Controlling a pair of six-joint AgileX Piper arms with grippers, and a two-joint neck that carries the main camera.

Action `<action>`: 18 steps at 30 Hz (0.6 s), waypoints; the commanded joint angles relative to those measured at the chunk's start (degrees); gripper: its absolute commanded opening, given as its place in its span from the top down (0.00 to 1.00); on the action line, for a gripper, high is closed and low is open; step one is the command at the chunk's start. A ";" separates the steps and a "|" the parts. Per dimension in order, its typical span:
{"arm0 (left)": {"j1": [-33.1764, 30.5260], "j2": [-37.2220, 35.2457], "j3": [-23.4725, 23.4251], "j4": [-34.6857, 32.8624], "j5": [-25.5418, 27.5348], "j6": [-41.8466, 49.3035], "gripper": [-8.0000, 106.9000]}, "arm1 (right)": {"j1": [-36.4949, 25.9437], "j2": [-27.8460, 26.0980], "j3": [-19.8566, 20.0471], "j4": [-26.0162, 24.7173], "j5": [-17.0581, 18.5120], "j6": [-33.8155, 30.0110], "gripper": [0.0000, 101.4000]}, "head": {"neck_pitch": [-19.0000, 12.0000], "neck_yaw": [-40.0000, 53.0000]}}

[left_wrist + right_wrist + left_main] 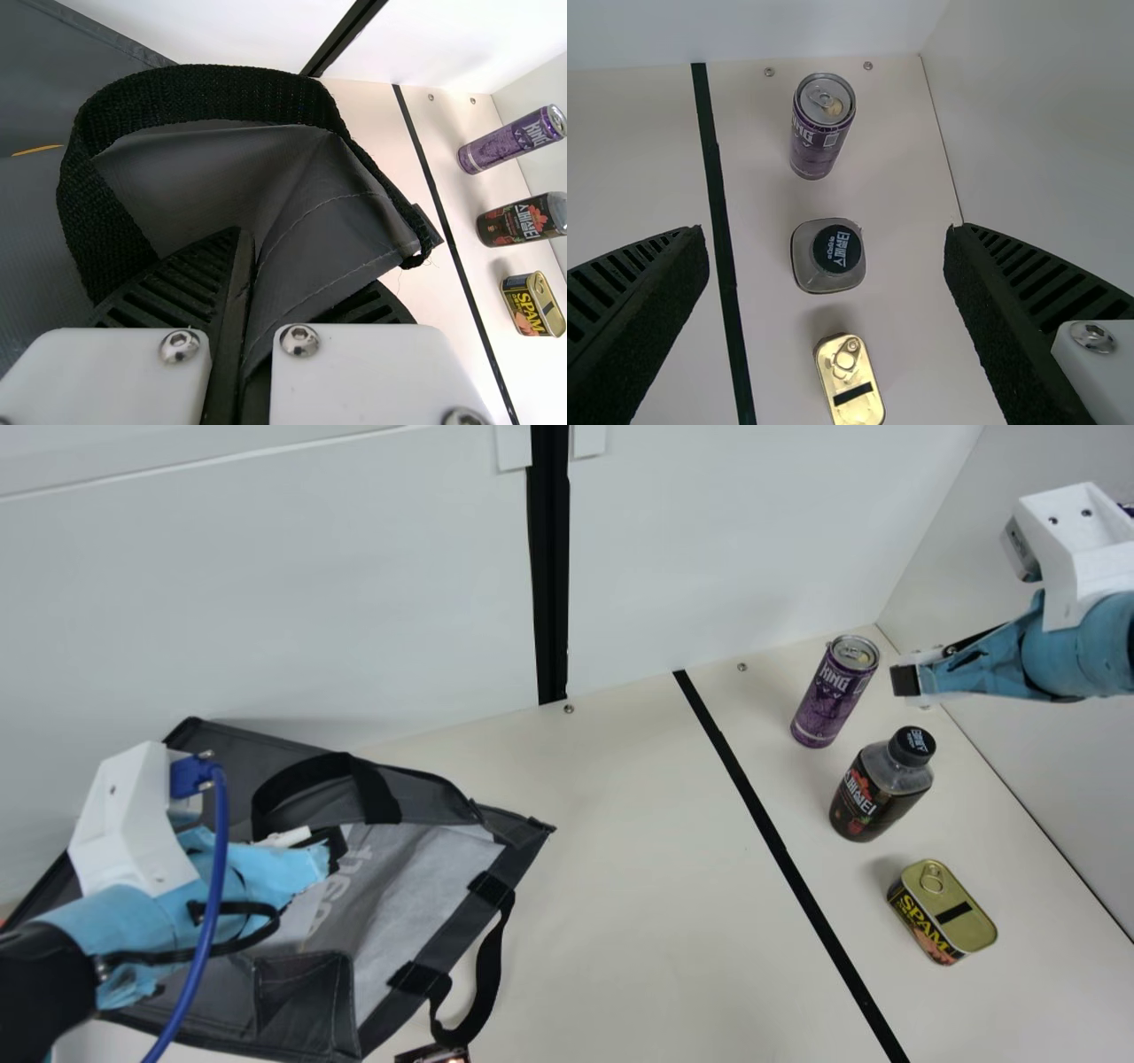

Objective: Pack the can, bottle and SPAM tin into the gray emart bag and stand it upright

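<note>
My left gripper [335, 849] is over the gray bag [425, 886], which lies slack on the table's left side. In the left wrist view my left gripper [248, 297] is shut on a fold of the bag's gray fabric [306, 230], beside a black strap loop. The purple can [833, 691], the dark bottle [881, 784] and the SPAM tin [943, 912] stand in a row at the right. High beside the can is my right gripper [905, 680]; in the right wrist view the right gripper [827, 239] stands open above the bottle [828, 255], holding nothing.
A black tape line [780, 850] runs across the table between the bag and the three items. White walls [266, 602] rise behind and at the right. One black bag handle [487, 974] hangs loose near the front, beside a small dark object [434, 1054].
</note>
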 commanded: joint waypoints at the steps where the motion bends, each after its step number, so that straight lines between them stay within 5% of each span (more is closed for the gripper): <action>1: 0.00 0.00 0.00 0.00 0.00 0.00 1.00 | 0.15 0.94 -0.38 -0.03 0.09 0.53 0.06 | -1.30 -0.14; 18: 0.00 0.00 0.00 0.00 0.00 0.00 1.00 | 1.57 10.03 -5.57 -1.93 0.09 3.91 0.06 | -1.30 -0.14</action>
